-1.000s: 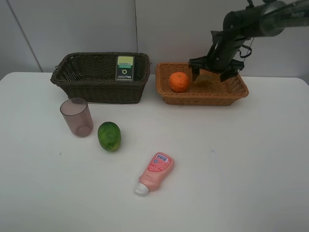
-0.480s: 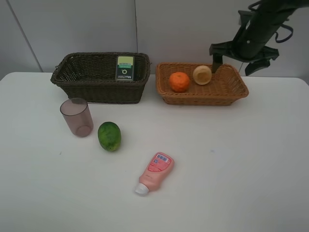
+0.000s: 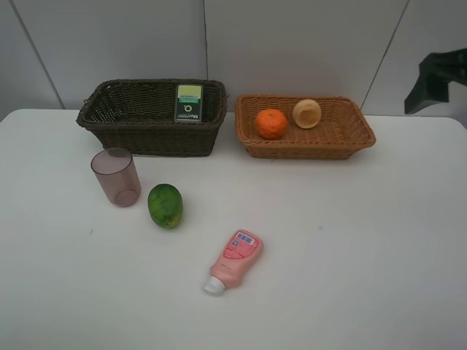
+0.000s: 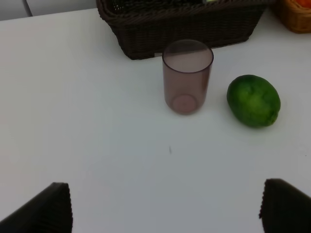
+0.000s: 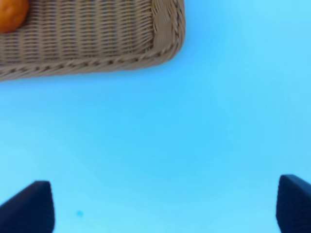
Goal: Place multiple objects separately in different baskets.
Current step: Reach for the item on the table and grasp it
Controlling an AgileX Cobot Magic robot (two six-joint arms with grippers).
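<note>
Already binned: orange (image 3: 271,123), peach (image 3: 306,113) in tan basket (image 3: 314,149); green-and-white box (image 3: 188,102) in brown basket (image 3: 146,135). Cup (image 3: 115,176), green fruit (image 3: 166,205), pink bottle (image 3: 233,261) wait on the table (image 3: 365,240) as our left gripper (image 4: 167,206) and right gripper (image 5: 165,204) gape empty; a glancing pinch could roll the fruit.

White table (image 3: 350,277), pale grey panelled wall (image 3: 292,44) behind.

You had wicker, plastic and fruit skin on a smooth matt table (image 3: 350,240).
The dark basket (image 3: 149,135) and tan basket (image 3: 306,146) were rough woven wicker; your cup (image 3: 115,177) looked smooth translucent plastic, the squeeze bottle (image 3: 235,260) smooth pink plastic with a printed label; the green fruit (image 3: 166,205) had pebbled, faintly glossy skin.
</note>
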